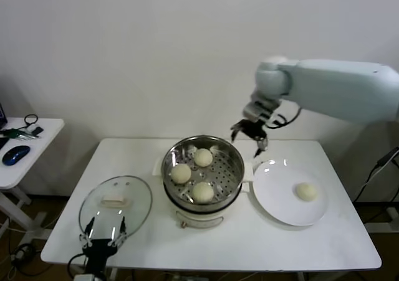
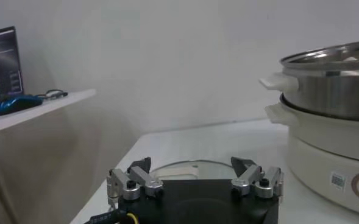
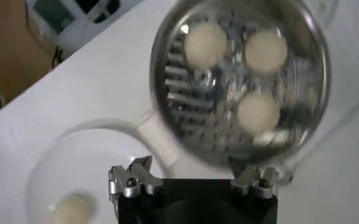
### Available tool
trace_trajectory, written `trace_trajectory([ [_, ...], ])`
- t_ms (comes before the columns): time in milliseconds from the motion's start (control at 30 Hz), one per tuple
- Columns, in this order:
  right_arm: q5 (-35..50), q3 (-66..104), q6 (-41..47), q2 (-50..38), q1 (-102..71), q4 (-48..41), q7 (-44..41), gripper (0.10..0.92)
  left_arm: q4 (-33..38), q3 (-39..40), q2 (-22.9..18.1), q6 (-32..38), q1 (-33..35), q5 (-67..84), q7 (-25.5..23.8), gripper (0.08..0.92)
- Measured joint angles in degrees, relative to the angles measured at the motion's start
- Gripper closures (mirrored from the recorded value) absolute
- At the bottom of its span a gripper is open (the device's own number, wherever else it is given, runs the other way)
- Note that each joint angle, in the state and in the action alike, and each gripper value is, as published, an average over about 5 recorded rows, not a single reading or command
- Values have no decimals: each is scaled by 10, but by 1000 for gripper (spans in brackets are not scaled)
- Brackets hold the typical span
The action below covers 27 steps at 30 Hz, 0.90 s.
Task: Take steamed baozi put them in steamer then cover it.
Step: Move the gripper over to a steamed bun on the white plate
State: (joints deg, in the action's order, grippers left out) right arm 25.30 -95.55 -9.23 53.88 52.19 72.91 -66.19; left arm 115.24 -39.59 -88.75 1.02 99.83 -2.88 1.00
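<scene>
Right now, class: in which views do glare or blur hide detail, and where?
Head view: bright highlights on the white plate rim and the cover. Right wrist view: the steamer and its steamed baozi are smeared soft. Left wrist view: the steamer wall shows streaky reflections; the blue mouse is soft.

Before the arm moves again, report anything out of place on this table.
Nothing is spilled or damaged. One baozi sits on the white plate; three are in the steamer. The cover lies flat on the table.

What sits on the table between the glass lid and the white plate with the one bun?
In the head view, the steamer stands between the glass lid and the white plate. It holds three baozi, and it is uncovered.
</scene>
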Motion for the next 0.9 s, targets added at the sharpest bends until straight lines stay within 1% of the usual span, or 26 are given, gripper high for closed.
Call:
trace_trajectory([
  [167,2,-5,42,-73,-24,-30,8,203,0,1,2,-2,-6,0,-2,177],
  [433,-42,54,93,-153,-126,-70,28,203,-4,0,4,-3,-13,-1,-7,177],
  [633,-85,124,120,-175,-220,-96,41,203,-7,-1,5,-3,-12,-1,-8,177],
  [900,-133,218,139,-171,-334,-133,61,203,-10,-3,5,-1,-8,-1,-8,177],
])
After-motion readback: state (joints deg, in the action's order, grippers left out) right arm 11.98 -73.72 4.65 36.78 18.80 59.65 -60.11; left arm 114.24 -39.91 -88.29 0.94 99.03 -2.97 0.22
